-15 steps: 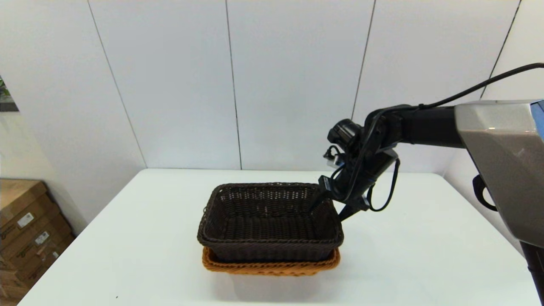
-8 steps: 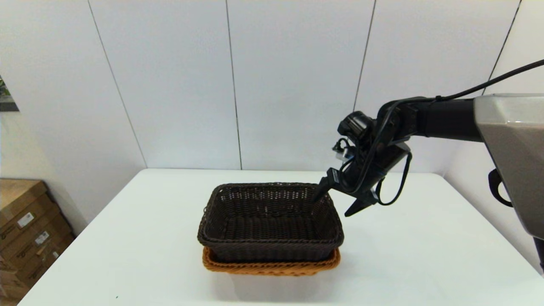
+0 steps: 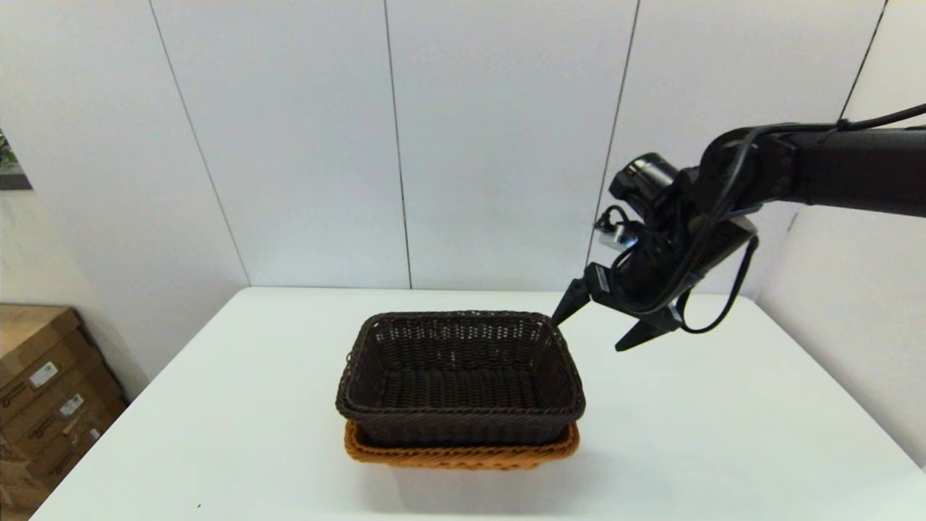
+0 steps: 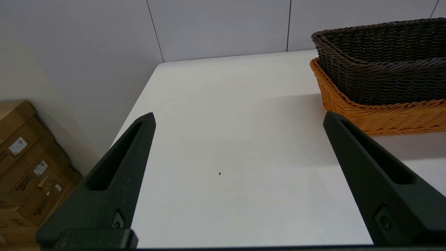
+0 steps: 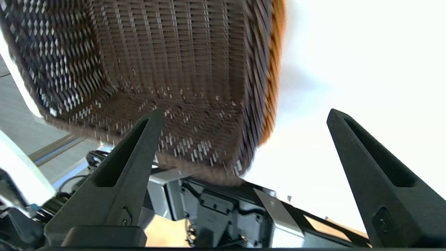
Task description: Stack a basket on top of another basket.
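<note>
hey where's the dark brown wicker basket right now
In the head view, the dark brown rectangular woven wicker basket sits nested in the orange-tan woven wicker basket at the middle of the white table, with the open right gripper above its far right corner.

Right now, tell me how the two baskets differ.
The dark basket is almost black; the orange basket is orange-tan. The dark basket sits nested on top, and the orange basket rests on the table, only its rim showing in the head view. Both are rectangular woven wicker, similar in size.
</note>
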You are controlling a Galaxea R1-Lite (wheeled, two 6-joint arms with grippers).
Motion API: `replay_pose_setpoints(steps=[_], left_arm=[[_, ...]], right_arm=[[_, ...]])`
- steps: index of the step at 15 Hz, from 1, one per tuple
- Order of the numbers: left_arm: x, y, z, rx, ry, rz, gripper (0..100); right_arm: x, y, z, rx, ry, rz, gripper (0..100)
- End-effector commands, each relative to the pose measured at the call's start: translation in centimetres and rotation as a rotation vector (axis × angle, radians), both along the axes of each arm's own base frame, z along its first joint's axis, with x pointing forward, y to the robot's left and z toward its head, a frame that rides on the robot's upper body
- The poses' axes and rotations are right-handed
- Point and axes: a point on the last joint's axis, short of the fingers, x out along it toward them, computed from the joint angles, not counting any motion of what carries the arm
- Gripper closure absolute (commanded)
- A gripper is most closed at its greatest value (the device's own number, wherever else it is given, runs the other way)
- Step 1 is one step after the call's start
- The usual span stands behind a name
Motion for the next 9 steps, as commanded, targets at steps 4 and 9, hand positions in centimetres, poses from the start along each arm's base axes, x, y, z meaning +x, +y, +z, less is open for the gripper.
replay_pose_setpoints(steps=[4, 9], left_arm=[[0.0, 0.0, 0.0, 0.001, 0.001, 0.0, 0], [0.0, 0.0, 0.0, 0.001, 0.001, 0.0, 0]], right_arm=[[-8.1, -6.4, 7.4, -0.016, -0.216, -0.021, 0], [-14.8, -10.4, 9.8, -0.15, -0.358, -0.11, 0]])
